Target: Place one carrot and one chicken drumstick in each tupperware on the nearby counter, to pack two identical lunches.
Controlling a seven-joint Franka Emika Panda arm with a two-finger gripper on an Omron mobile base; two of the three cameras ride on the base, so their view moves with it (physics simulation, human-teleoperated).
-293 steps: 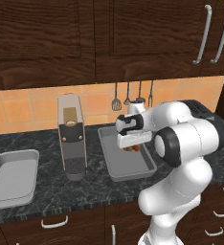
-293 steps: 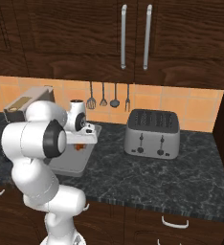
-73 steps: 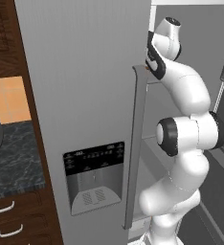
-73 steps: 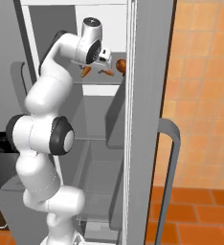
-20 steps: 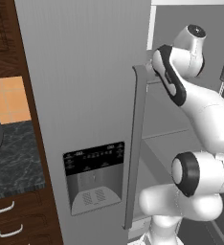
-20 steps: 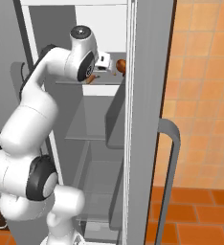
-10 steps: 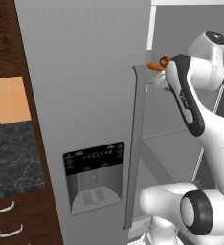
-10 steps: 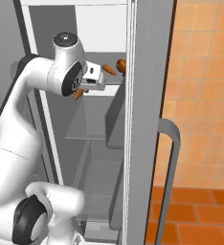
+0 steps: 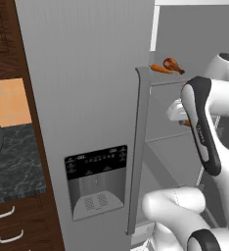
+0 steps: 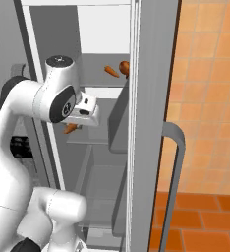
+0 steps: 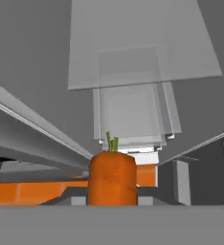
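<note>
My claw [image 11: 112, 203] pinches a stubby orange carrot with a green stem [image 11: 111, 178], which sits right between my fingertips at the bottom of the hand view, its green tuft pointing away from me toward the clear glass fridge shelves [image 11: 133, 115]. From the right base view the same carrot pokes out below my hand, inside the open grey fridge [image 10: 154, 74]. On the upper fridge shelf [image 9: 171, 81], above and apart from my claw, lie a second slim orange carrot [image 9: 161, 69] and a brown chicken drumstick [image 9: 172, 64], just beside each other. The black marbled stone counter [image 9: 11, 164] lies far off to the left.
</note>
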